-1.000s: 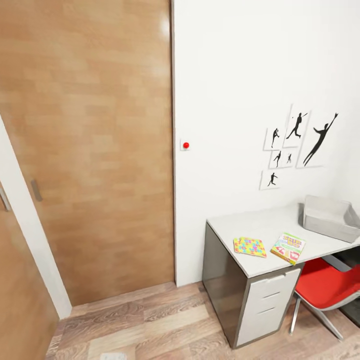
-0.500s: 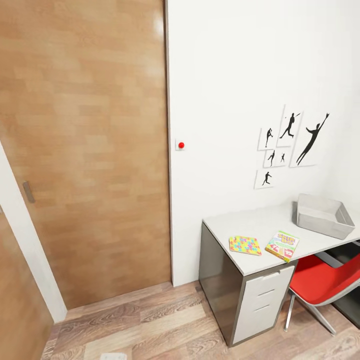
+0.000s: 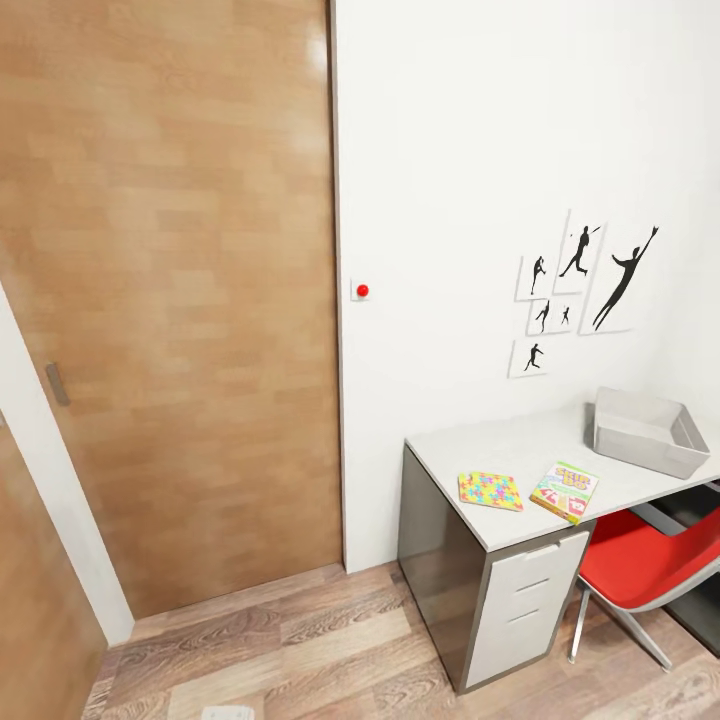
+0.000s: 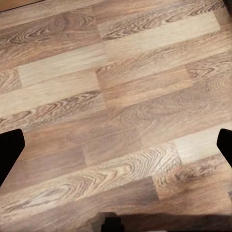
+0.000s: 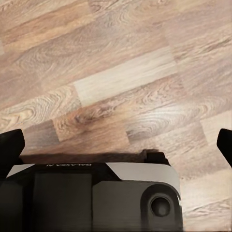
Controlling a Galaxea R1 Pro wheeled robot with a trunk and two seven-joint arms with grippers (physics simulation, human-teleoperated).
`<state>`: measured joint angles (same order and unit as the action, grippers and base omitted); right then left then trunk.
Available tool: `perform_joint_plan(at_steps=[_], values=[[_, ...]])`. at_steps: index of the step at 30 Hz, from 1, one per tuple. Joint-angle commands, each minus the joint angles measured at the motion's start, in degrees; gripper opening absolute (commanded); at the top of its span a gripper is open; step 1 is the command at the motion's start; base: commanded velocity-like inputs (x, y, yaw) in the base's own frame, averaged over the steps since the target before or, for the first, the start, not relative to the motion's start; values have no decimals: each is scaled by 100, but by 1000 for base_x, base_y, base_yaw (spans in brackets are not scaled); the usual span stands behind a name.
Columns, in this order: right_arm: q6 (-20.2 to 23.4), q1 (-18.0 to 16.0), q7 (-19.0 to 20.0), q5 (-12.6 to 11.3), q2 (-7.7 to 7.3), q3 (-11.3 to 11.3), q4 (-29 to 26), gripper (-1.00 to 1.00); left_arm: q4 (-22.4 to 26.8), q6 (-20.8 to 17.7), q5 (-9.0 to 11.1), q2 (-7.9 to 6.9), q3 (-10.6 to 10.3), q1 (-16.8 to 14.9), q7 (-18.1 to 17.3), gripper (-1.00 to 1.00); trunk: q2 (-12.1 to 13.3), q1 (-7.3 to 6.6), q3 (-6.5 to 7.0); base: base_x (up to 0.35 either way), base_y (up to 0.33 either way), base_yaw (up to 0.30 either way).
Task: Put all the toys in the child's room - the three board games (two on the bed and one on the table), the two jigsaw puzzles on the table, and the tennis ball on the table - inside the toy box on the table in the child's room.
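My head camera is looking across a white-walled room toward the long desk with a pale grey-white matte top (image 3: 540, 445), its dark grey side panel and white drawer unit (image 3: 522, 612) standing on the wood-plank floor (image 3: 330, 650). A thin flat square covered in interlocking red, yellow, blue and green puzzle pieces (image 3: 489, 490) is lying near the desk's front edge, and just beside it, apart from it, a flat printed cardboard game box in green with red lettering (image 3: 565, 490) is resting at a slight angle. Farther back on the same top, well apart from both, the shallow light grey tray with low sloping walls and no lid (image 3: 647, 431) is sitting close to the wall. Black baseball-player silhouette posters (image 3: 582, 290) are hanging above the desk; a red moulded chair on a thin metal leg frame (image 3: 635, 565) is tucked partly under it. A glossy wood-grain sliding door (image 3: 170, 300) is filling the wall beside a small red round button on a white plate (image 3: 361, 290). My left claw (image 4: 116, 145) is spread wide, its dark fingertips (image 4: 9, 152) showing at opposite edges above bare floor planks. My right claw (image 5: 116, 145) is likewise spread wide over grained planks, holding nothing, with my dark grey and white base housing (image 5: 92, 195) beneath it.
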<state>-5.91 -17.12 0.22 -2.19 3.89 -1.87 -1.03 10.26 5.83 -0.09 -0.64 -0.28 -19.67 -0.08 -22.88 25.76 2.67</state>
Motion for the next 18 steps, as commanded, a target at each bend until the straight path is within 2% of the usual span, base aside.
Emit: perform_joint_plan(at_steps=[1,2,3,4,8,9,12,18], values=[[79,-2,-10,-27,-3,-46,8,100,-7,19,-3,0,-4,-2,-1,100,-4,2,-2,0,0,0],[320,-2,-32,-52,-30,-135,11,100,-7,17,-5,1,-5,-2,-1,100,-4,2,-2,0,0,0],[320,-2,-32,-52,-30,-135,11,100,-7,17,-5,1,-5,-2,-1,100,-4,2,-2,0,0,0],[594,-2,-49,-99,-63,-270,7,100,-7,15,-6,-2,-3,-2,-1,100,-4,2,-2,0,0,0],[1086,-5,-94,-240,-118,-624,-3,100,-7,5,-12,-5,-5,2,-1,100,-4,2,-2,0,0,0],[1086,-5,-94,-240,-118,-624,-3,100,-7,5,-12,-5,-5,2,-1,100,-4,2,-2,0,0,0],[1375,-8,-203,-313,-193,-875,-8,100,-10,-26,-15,-6,-16,5,9,100,-4,2,-2,0,0,0],[1458,4,-457,-344,-258,-1005,-11,100,-66,-78,-17,-12,-42,2,197,100,-4,2,-2,0,0,0]])
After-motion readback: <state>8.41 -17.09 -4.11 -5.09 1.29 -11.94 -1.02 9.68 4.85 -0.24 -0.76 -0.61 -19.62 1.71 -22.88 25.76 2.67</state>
